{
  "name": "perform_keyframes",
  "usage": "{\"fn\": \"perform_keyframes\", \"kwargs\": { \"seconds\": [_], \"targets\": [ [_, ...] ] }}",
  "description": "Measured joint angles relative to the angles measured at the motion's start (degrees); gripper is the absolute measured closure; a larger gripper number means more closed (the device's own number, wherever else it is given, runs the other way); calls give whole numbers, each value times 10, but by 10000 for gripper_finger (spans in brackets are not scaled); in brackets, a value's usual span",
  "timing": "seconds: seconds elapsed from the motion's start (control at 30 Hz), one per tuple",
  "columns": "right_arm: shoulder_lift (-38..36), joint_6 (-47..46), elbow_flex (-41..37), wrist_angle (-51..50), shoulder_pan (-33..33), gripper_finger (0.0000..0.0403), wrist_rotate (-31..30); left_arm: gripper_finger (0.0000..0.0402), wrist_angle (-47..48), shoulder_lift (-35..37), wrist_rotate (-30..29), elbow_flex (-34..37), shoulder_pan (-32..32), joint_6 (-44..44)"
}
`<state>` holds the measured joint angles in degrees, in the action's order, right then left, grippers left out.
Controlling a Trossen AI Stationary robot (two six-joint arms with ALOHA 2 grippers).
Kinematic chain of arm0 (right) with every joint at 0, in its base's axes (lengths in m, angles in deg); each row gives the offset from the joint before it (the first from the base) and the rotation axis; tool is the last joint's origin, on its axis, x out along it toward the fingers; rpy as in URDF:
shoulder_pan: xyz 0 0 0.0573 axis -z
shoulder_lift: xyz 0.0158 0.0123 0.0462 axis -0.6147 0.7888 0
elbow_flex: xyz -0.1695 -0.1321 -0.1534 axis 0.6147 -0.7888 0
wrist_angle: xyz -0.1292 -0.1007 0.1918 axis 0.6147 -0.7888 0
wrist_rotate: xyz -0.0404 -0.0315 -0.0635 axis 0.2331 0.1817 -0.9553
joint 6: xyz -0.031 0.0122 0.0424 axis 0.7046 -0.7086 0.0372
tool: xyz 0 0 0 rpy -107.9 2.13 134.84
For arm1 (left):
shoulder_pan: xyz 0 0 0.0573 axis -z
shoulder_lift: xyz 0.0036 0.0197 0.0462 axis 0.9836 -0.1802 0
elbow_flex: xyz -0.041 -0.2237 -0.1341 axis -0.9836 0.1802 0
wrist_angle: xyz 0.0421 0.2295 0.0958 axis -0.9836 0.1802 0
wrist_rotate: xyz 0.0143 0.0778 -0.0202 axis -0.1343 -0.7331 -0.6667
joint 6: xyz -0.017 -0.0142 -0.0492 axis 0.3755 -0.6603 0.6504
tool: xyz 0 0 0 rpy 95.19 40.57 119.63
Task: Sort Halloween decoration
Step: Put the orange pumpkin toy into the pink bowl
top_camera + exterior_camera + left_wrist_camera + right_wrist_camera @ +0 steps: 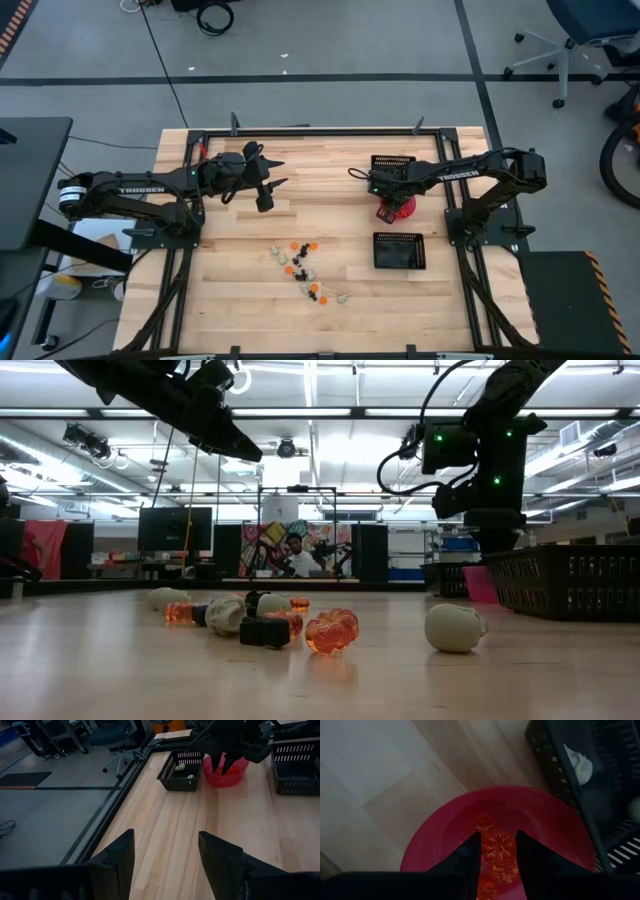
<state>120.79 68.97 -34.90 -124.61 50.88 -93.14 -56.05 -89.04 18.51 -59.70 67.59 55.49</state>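
Right fingers [497, 851] parted over pink bowl [440, 835]; left fingers [167, 857] released, mid-table.

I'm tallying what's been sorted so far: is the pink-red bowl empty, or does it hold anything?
Not empty. The bowl holds several orange trinkets, seen in the right wrist view directly beneath the right gripper, which hangs over it.

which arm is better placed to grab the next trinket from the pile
Left, probably. Its open gripper hangs empty over bare table, nearer the trinkets. The right gripper is down in the bowl over orange pieces, busy there and farther off.
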Motion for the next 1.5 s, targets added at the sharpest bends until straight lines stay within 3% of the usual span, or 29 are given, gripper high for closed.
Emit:
{"fn": "perform_keyframes", "kwargs": {
  "seconds": [0.33, 0.6, 0.87, 1.17, 1.33, 1.5],
  "targets": [
    [0, -5, 1, -4, 0, 224, -3, 209, 0, 0, 0, 0, 0, 0],
    [0, -22, 56, -50, -11, 225, -10, 209, 0, 0, 0, 0, 0, 0],
    [0, -18, 132, -51, -59, 226, -55, 209, 0, 0, 0, 0, 0, 0],
    [13, 50, 145, 137, -126, 226, -4, 209, 1, 0, 0, 0, 0, -1],
    [78, 106, 146, 250, -153, 226, 57, 209, 2, 0, 0, 0, 0, -1],
    [162, 174, 188, 287, -176, 226, 89, 209, 3, 0, 0, 0, 0, -3]
  ]
}}
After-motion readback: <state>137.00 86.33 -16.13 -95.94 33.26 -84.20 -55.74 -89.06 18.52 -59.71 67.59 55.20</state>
